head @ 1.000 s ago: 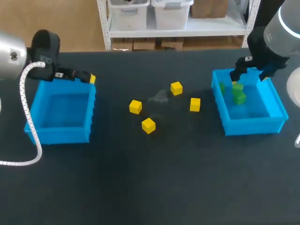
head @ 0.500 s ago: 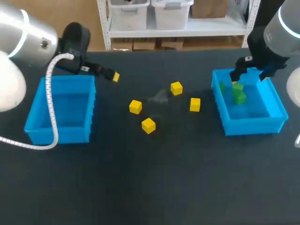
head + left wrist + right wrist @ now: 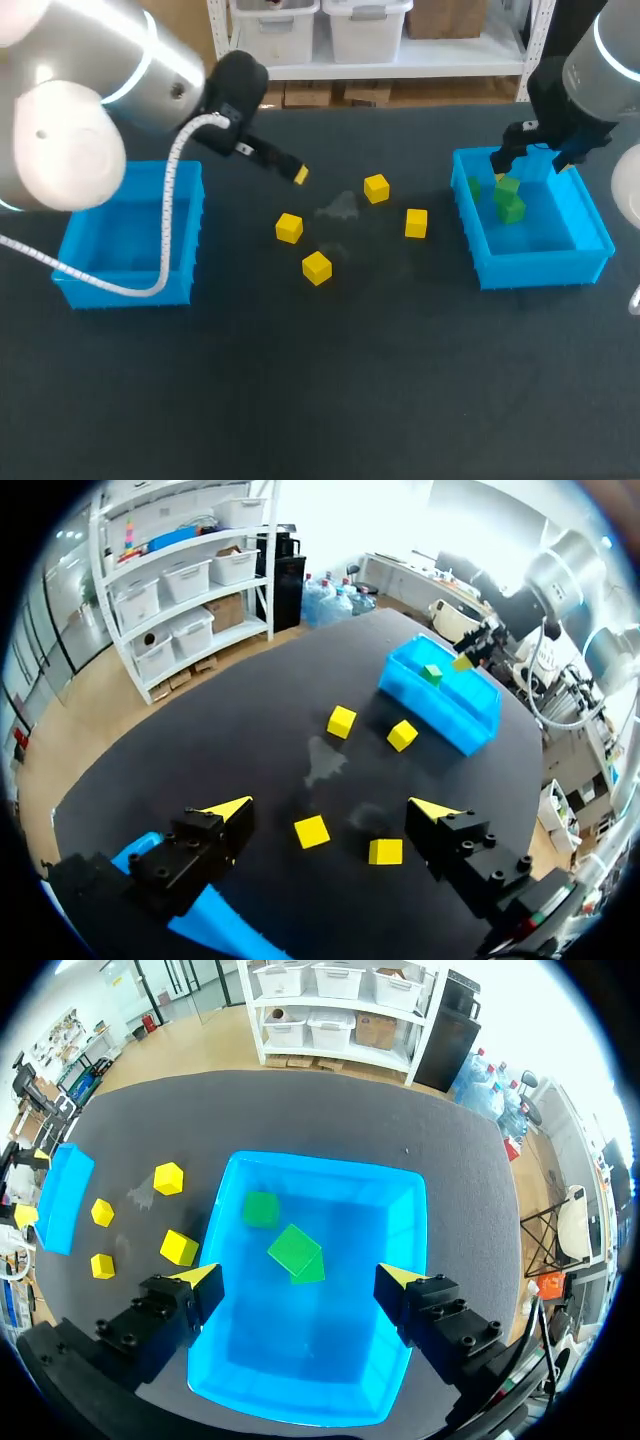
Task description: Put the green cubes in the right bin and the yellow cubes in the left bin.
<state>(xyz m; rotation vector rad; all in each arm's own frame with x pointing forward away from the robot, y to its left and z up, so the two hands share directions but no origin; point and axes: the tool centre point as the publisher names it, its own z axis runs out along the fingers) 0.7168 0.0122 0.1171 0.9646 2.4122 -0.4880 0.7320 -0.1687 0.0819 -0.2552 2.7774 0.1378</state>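
Observation:
Several yellow cubes lie mid-table: [image 3: 376, 188], [image 3: 416, 223], [image 3: 289, 228], [image 3: 317, 267]. My left gripper [image 3: 298, 175] hangs open and empty just behind the leftmost cubes. In the left wrist view the left gripper [image 3: 332, 808] looks down on the yellow cubes [image 3: 312, 831] ahead of its fingers. My right gripper [image 3: 530, 157] stands open over the right bin [image 3: 545, 268], holding nothing. Under the right gripper [image 3: 297, 1275] three green cubes [image 3: 261, 1208], [image 3: 295, 1250] lie in the right bin [image 3: 330, 1163], two stacked. The left bin [image 3: 130, 285] looks empty.
Both bins are blue with open tops, at the table's left and right sides. A pale smudge [image 3: 342, 208] marks the dark tabletop among the cubes. My left arm's white cable [image 3: 160, 270] drapes over the left bin. Bare tabletop stretches across the front half.
My left arm has swung right, from the left bin's far edge to the yellow cubes in the middle. The right arm has kept still.

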